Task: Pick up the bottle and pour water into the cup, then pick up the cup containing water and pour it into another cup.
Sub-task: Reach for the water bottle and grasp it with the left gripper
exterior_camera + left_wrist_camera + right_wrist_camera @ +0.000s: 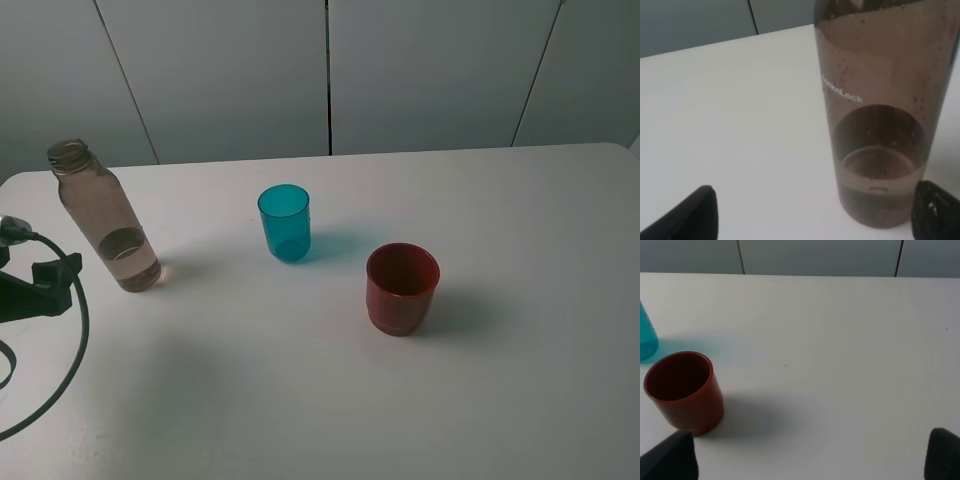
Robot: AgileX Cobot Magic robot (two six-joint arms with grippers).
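Observation:
The smoky grey-brown bottle point(102, 215) stands uncapped at the table's left, with water low in its base. The teal cup point(285, 222) stands mid-table, and the dark red cup point(402, 288) stands to its right and nearer the front. My left gripper point(52, 278) is open just left of the bottle, apart from it. In the left wrist view the bottle point(875, 125) stands just ahead of the open gripper point(812, 217), close to one fingertip point(937, 212). My right gripper point(807, 460) is open and empty, with the red cup point(685, 390) and an edge of the teal cup point(646, 340) ahead of it to one side.
The white table point(500, 400) ends at its far edge against grey wall panels point(430, 70). A black cable point(78, 350) loops by the left arm at the table's left edge. The right arm is out of the exterior high view.

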